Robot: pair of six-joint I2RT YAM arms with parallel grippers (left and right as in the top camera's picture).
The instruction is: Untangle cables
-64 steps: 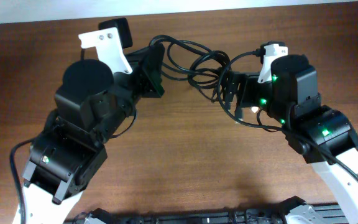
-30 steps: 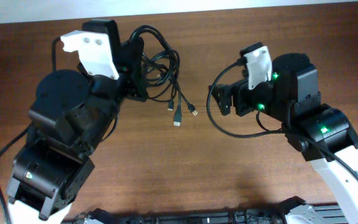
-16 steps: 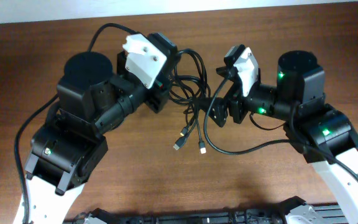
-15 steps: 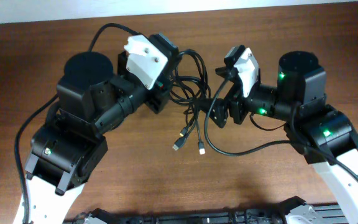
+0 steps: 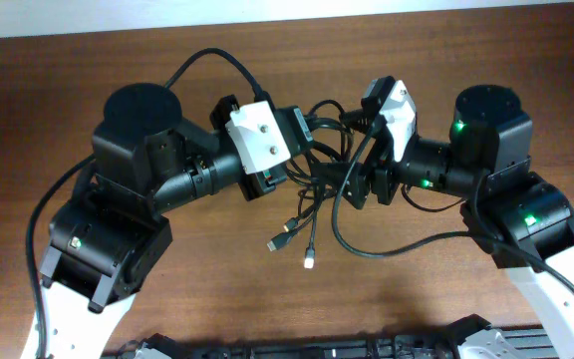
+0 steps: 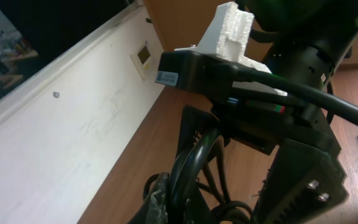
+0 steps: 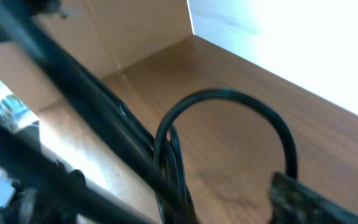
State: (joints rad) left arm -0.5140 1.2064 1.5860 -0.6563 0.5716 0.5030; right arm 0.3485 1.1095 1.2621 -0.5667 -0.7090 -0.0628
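Cables (image 5: pixel 317 165) hang in a black tangle between the two arms, over the middle of the brown worktop (image 5: pixel 217 299). The left gripper (image 5: pixel 267 184) is clenched on the bundle; its wrist view shows the cords bunched against one finger pad (image 6: pixel 157 199). The right gripper (image 5: pixel 355 187) sits just beside the tangle, touching it, but it is open. Three metal-tipped plug ends (image 5: pixel 279 242) trail below, and one long loop (image 5: pixel 387 249) sweeps out under the right arm.

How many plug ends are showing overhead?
3: one plug end below the cables, second plug end beside it, slightly lower, third plug end lower still. Others may hide within the tangle.
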